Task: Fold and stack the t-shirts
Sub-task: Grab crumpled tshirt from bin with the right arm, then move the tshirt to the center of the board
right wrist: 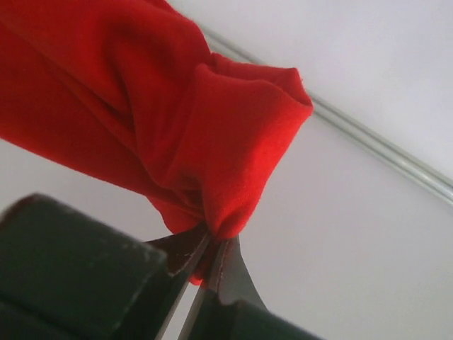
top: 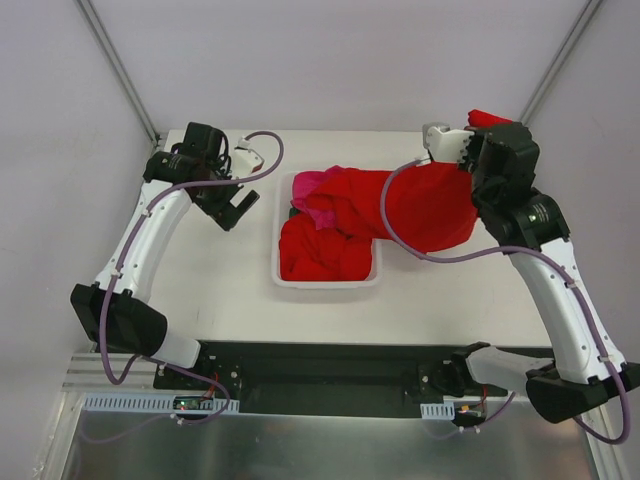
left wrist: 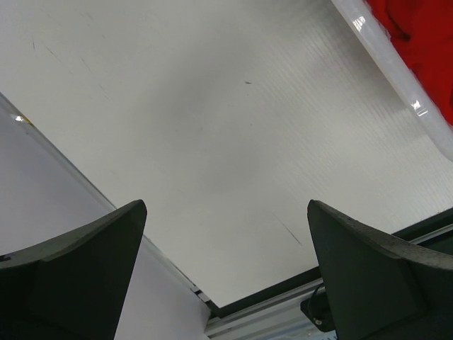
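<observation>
Top view: right gripper [top: 478,128] is clamped on a red t-shirt [top: 430,205], which trails from its fingers down into the white basket [top: 325,284] with the other shirts [top: 320,250]. Left gripper [top: 238,208] is wide open and holds nothing, just beside the basket. Left wrist: only bare table [left wrist: 212,106] between the fingers. Right wrist: fingertips [right wrist: 230,273] pinch bunched red cloth.

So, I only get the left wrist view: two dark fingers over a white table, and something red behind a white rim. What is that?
Observer: A pile of red t-shirts in a white basket, with a pink t-shirt at its far left corner.
Operator: Is the other arm busy?
Observer: Yes. The right gripper is shut on a lifted red t-shirt, stretched out over the basket's right side.
Operator: Is it out yet?
Observer: No, its other end drapes across the pile in the basket.
</observation>
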